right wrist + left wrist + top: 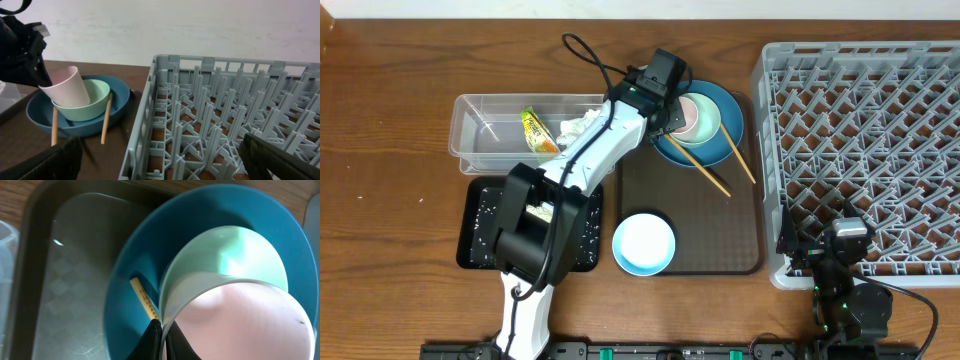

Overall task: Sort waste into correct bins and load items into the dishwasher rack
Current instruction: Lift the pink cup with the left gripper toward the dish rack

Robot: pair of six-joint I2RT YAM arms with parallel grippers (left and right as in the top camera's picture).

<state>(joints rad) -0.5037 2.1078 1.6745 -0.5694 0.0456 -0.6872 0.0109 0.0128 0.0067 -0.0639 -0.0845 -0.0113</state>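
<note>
Pink cup (67,87): tilted inside the mint bowl (95,97), rim pinched.
Left end effector (162,330): closed on the pink cup's wall.
Mint bowl: sits on the dark blue plate (42,117).
Chopsticks (705,172): lean from the plate onto the brown serving tray (720,240).
White and light-blue bowl (644,243): at the serving tray's near left corner.
Clear tub (460,130): holds the tissue (578,127) and snack wrapper (538,132).
Black tray (475,250): rice grains (485,210) scattered in it.
Dishwasher rack (880,120): right of the serving tray on the desk (380,100).
Right end effector (160,150): fingers spread wide, at the rack's near edge, holding nothing.
</note>
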